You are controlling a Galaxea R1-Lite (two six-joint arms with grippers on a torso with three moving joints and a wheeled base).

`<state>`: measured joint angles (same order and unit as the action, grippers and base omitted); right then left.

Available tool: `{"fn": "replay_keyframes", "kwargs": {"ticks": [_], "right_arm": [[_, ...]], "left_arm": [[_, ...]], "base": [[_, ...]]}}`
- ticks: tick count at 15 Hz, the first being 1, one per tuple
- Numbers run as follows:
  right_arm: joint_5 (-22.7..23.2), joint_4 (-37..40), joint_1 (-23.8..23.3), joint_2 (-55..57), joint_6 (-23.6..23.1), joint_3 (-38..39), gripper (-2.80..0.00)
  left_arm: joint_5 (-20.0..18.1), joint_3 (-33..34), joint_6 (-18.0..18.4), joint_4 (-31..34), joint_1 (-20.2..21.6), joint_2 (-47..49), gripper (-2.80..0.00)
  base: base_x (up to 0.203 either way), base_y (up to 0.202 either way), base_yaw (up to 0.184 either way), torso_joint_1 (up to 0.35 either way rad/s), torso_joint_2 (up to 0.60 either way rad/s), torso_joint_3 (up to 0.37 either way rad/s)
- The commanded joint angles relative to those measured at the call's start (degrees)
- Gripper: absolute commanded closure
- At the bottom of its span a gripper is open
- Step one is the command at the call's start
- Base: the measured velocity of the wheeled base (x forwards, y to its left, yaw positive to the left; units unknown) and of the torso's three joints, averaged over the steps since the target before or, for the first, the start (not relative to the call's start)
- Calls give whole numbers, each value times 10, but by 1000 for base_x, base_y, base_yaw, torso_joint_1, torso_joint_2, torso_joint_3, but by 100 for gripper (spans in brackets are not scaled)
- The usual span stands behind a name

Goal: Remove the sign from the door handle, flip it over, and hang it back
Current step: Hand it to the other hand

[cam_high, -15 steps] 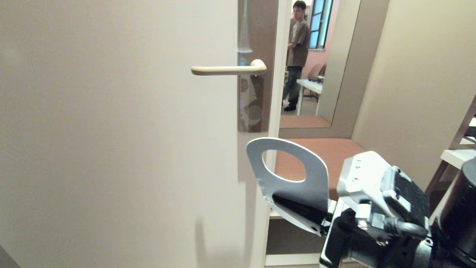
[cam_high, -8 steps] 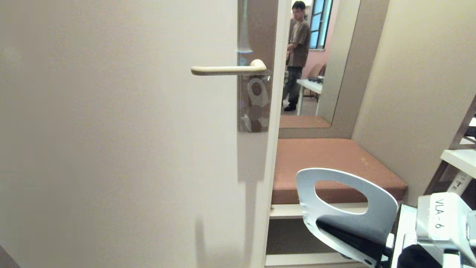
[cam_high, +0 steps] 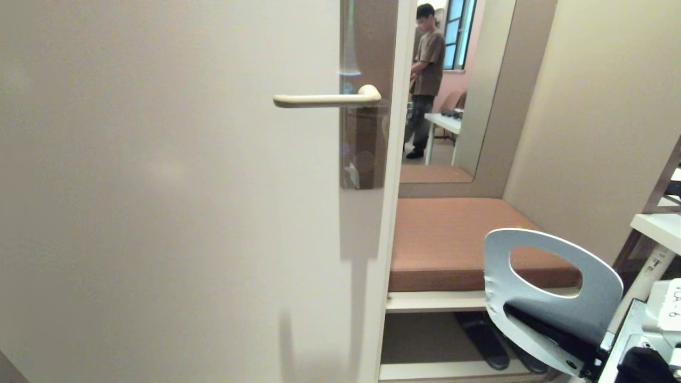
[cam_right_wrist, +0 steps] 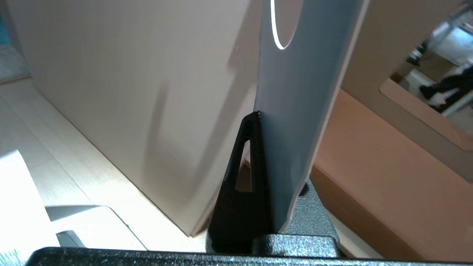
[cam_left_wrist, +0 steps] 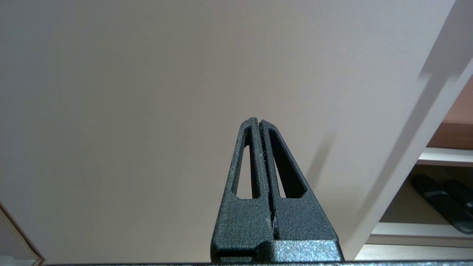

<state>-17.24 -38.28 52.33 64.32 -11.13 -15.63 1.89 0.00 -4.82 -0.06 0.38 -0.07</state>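
Observation:
The cream door handle [cam_high: 327, 99] juts left from its brown backplate [cam_high: 367, 154] on the door, and nothing hangs on it. My right gripper [cam_high: 513, 311] is at the lower right of the head view, shut on the lower end of the sign [cam_high: 548, 319]. The sign stands tilted with its oval hole uppermost and a pale face toward the camera; I see no lettering. It is well below and right of the handle, in front of the bench. In the right wrist view the sign [cam_right_wrist: 299, 92] is clamped in the gripper [cam_right_wrist: 260, 116]. My left gripper [cam_left_wrist: 259, 122] is shut and empty, facing the door.
The cream door [cam_high: 159, 186] fills the left half. Right of its edge is a brown cushioned bench [cam_high: 452, 239] with dark slippers [cam_high: 481, 335] under it. A shelf unit [cam_high: 657, 223] stands at the far right. A person [cam_high: 425, 80] stands in the background.
My right gripper has carried the sign down and to the right, from just below the backplate to the lower right corner. The left arm has not moved.

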Motion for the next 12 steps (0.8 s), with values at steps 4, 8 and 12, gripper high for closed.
{"fn": "replay_keyframes", "kwargs": {"ticks": [4,8,12], "right_arm": [[-14,1,-6,-64,-2,64,0],[-13,0,-96,-87,-8,105,0],[59,32,-251,-164,-9,150,0]], "left_arm": [[0,0,-1,0,0,1,0],[0,0,0,0,0,1,0],[0,0,-1,0,0,1,0]], "base": [[0,0,0,0,0,0],[0,0,0,0,0,0],[0,0,0,0,0,0]]}}
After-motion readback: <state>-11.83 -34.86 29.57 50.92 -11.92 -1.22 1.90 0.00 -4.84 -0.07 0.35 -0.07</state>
